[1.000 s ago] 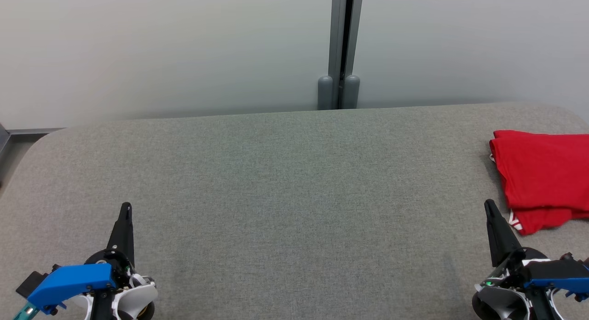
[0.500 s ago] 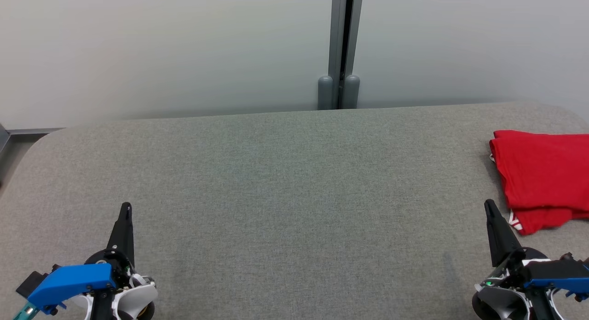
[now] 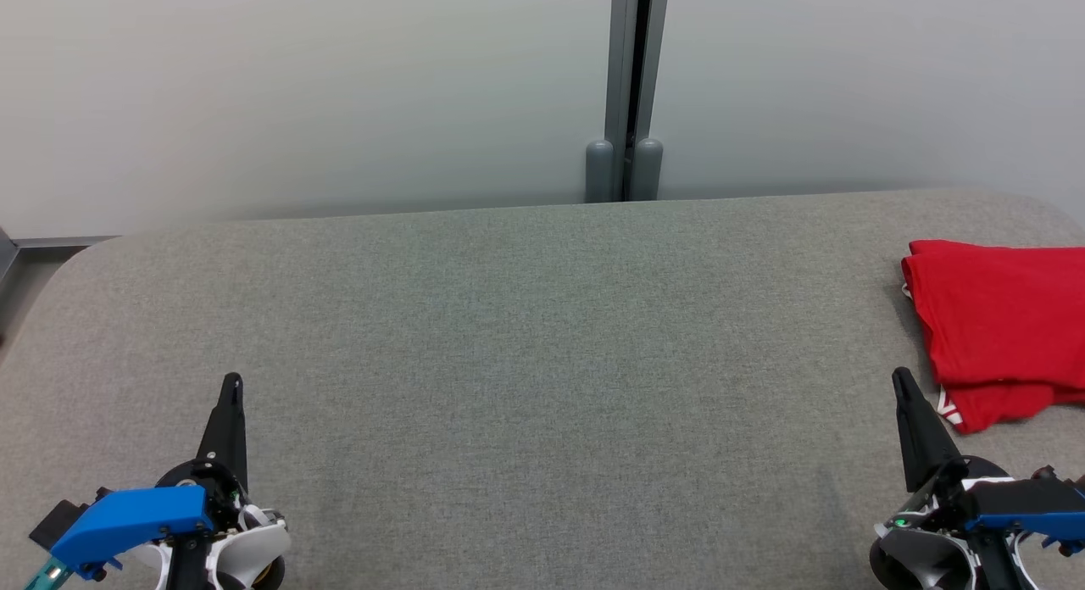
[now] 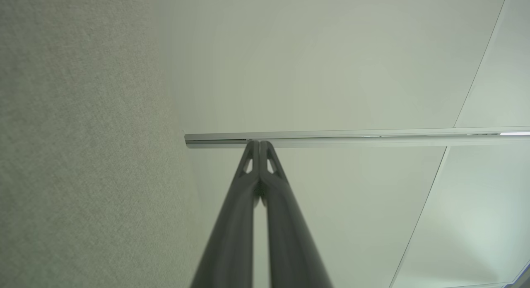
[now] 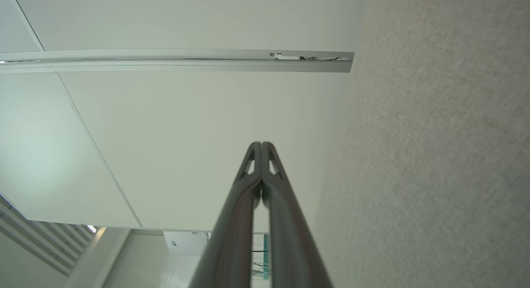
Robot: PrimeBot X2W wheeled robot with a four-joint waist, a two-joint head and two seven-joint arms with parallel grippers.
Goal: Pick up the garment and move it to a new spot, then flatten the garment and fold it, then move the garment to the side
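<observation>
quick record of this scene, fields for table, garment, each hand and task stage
table: grey fabric top
garment: red, folded, lying at the table's right side, cut off by the frame edge
left hand: shut, empty, lower left
right hand: shut, empty, beside the garment, not gripping it
stage: garment looks folded and set aside

garment (image 3: 996, 319): red, white trim | table (image 3: 509, 336): grey-green weave | wall (image 3: 297, 90): pale grey
</observation>
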